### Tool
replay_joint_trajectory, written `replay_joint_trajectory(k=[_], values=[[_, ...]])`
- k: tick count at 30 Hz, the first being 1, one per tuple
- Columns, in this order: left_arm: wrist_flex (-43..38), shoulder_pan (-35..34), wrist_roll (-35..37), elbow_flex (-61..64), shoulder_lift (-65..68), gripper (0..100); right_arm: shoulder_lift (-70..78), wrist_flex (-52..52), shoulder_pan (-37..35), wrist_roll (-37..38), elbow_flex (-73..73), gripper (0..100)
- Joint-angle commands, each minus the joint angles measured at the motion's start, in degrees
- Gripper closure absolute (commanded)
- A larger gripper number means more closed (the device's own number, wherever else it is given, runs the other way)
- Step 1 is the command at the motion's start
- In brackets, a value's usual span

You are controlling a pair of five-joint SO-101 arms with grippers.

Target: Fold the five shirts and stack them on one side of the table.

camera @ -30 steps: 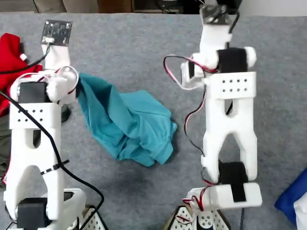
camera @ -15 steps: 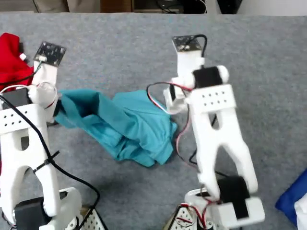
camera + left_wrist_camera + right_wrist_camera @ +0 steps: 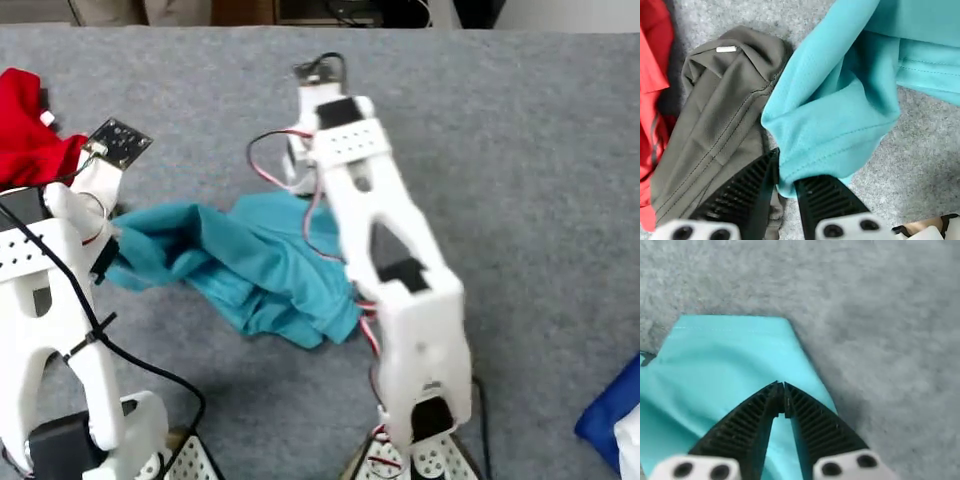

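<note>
On the grey counter (image 3: 520,150) the teal shirt (image 3: 262,268) lies crumpled between my two arms, near the middle. My left hand (image 3: 786,169) is pinching a bunched fold at the shirt's left end, the cloth caught between my ribbed black fingers (image 3: 752,187), and that end is drawn out toward my left arm. Just beside the fold lies an olive shirt (image 3: 715,115), with a red shirt (image 3: 25,140) beyond it at the counter's left edge. My right hand (image 3: 781,388) is pressed together, tips touching, over a flat corner at the teal shirt's far edge; I cannot tell whether it touches the cloth. A blue cloth (image 3: 612,408) lies at the counter's near right edge.
</note>
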Motion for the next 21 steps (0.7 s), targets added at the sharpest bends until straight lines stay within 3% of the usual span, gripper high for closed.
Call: replay_joint_trajectory(k=[1,4,11,17,21], values=[[0.4,-0.6,-0.3,-0.3,-0.7,98,9.7,6.7,-0.9,-0.5,-18.3,98.9],[0.4,-0.6,-0.2,0.0,-0.7,98,17.9,12.6,-0.8,-2.0,-30.0,95.9],[0.4,-0.7,-0.1,0.1,-0.7,98,27.6,15.1,-1.1,-3.3,-43.5,72.9],[0.4,-0.7,-0.1,0.0,-0.7,98,29.8,14.8,-2.4,-3.3,-43.4,76.5],[0.4,-0.7,-0.1,-0.3,-0.7,98,31.5,15.0,-2.4,-3.3,-43.4,85.5]])
